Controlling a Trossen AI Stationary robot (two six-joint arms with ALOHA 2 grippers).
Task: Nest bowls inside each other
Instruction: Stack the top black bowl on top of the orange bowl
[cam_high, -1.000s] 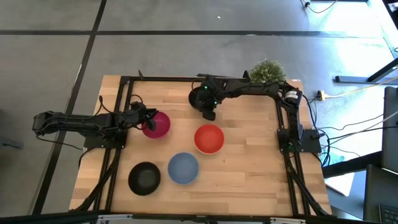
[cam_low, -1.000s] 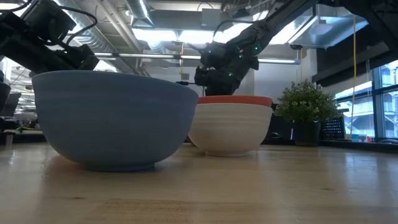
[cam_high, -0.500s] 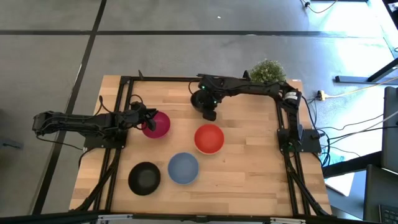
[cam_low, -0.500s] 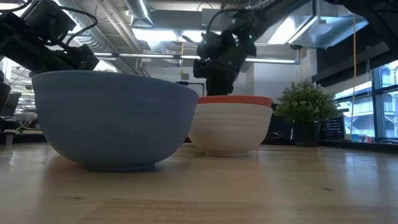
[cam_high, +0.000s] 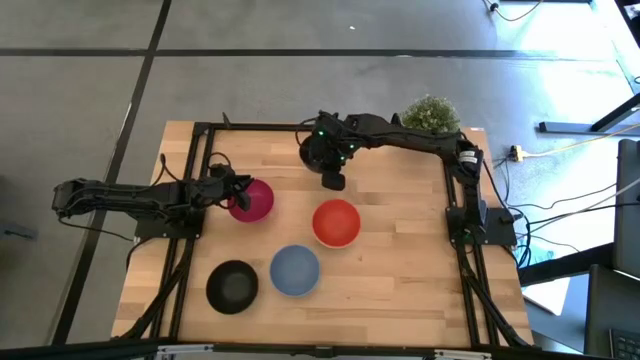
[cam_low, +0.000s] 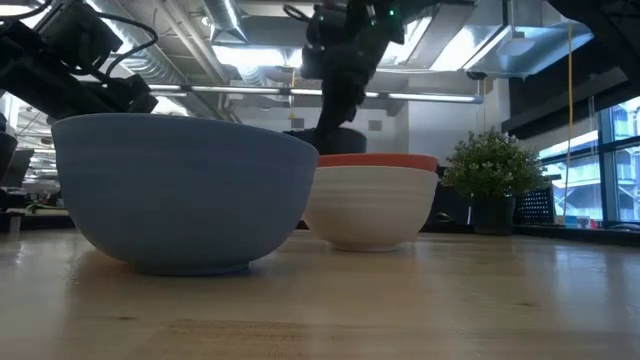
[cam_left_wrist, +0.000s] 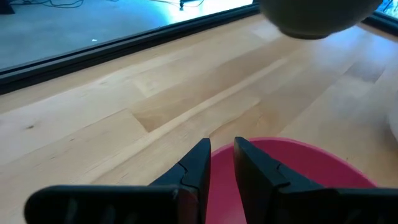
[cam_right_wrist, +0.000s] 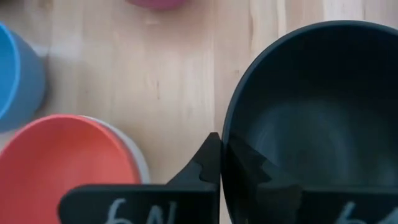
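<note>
A black bowl (cam_high: 318, 158) hangs above the far middle of the table, with my right gripper (cam_high: 333, 178) shut on it. In the low view it (cam_low: 335, 140) shows above and behind the red bowl's rim. My left gripper (cam_high: 231, 196) is at the magenta-pink bowl (cam_high: 254, 200), at that bowl's left rim. A red bowl with a white outside (cam_high: 337, 222), a blue bowl (cam_high: 295, 270) and a second black bowl (cam_high: 232, 286) stand apart on their bases on the wooden table. My right gripper pinches the black bowl's rim (cam_right_wrist: 231, 134), one finger (cam_right_wrist: 202, 168) outside the wall and one (cam_right_wrist: 255, 171) inside. The fingers slant down from above. The bowl hangs clear of the table, mouth up. My left gripper has its slightly open fingers over the magenta-pink bowl's left part, slanting down from the table's left. The bowl stands on the table.
A small green potted plant (cam_high: 430, 113) stands at the table's far right corner. Black frame rails (cam_high: 190, 220) run along the table's left and right sides. Bare wood lies between the bowls and along the near right part of the table.
My right gripper has risen with the black bowl, lifting it well clear of the table, and has rolled a little. My left gripper and the other bowls have stayed where they were.
</note>
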